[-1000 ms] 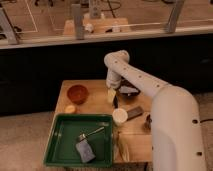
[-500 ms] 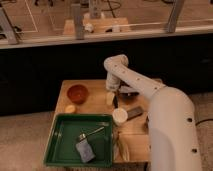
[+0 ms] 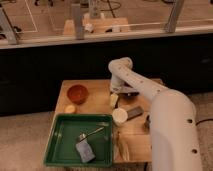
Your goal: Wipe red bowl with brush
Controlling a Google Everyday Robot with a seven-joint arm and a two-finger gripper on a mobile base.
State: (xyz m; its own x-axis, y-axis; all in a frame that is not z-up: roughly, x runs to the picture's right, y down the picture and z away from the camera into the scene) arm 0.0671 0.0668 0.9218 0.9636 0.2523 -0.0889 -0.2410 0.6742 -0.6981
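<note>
Wooden tabletop point(image 3: 98, 88) carries the small round orange-red bowl point(image 3: 77, 93), glossy and darker inside, near its left edge. My gripper point(image 3: 115, 94) hangs to the bowl's right, apart from it; I cannot tell how open it is or what, if anything, it holds.

My arm stretched out and bent downward at its far end.
My white arm point(image 3: 150, 92) runs from my bulky shoulder at lower right up and leftward to a rounded joint; my gripper point(image 3: 118, 94) hangs just below that joint, pointing down.

Pincer point(image 3: 116, 96) low over table point(image 3: 97, 89) ctr, right of red bowl point(image 3: 77, 93), apart; green tray point(image 3: 65, 142) nearer cam.
</note>
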